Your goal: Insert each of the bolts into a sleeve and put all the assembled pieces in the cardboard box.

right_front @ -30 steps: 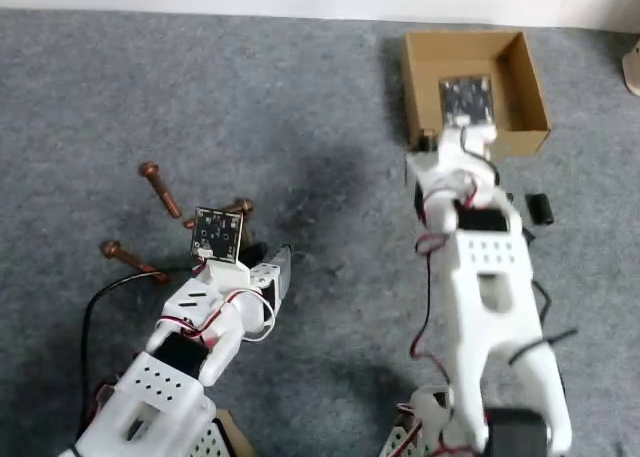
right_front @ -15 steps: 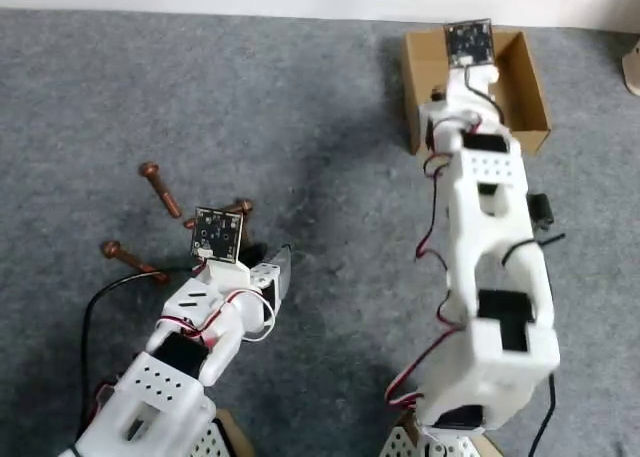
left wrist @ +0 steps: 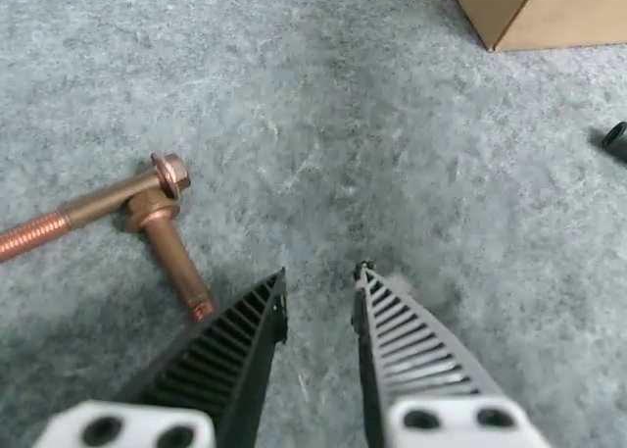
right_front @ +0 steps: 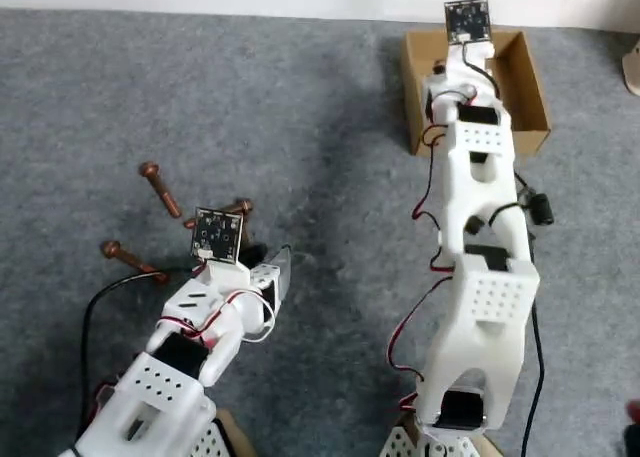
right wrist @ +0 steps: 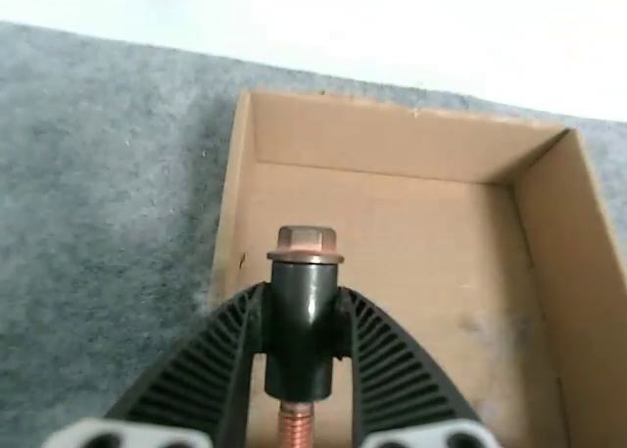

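1. Right wrist view: right gripper [right wrist: 300, 296] clamped on sleeved bolt [right wrist: 304, 244], over cardboard box [right wrist: 392, 134]
2. Step, likely: boxing this piece; next, part jaws within the walls
3. Left gripper [left wrist: 318, 276] slightly open, empty, near loose bolts [left wrist: 168, 247]

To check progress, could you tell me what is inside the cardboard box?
The cardboard box shows bare floor; the right claw, gripping a bolt in its sleeve, hides part of it.
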You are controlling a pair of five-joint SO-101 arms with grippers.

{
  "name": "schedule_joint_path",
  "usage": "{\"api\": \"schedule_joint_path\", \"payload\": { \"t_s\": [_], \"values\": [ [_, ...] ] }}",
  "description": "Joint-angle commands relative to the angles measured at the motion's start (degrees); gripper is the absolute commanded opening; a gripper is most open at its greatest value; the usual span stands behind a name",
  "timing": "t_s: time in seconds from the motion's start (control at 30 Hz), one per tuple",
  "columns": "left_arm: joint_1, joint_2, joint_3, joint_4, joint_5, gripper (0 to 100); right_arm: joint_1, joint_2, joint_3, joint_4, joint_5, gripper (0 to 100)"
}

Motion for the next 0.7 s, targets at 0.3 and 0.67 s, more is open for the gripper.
{"api": "schedule_joint_path", "payload": {
  "t_s": [0.3,0.67],
  "values": [
    [-0.7,-0.3,0.0,-1.2,0.3,12,-0.5,12.2,-16.7,7.6,0.4,0.9],
    [-0.7,-0.3,0.0,-1.2,0.3,12,-2.7,12.4,-34.9,30.7,-3.4,12.7]
  ]
}}
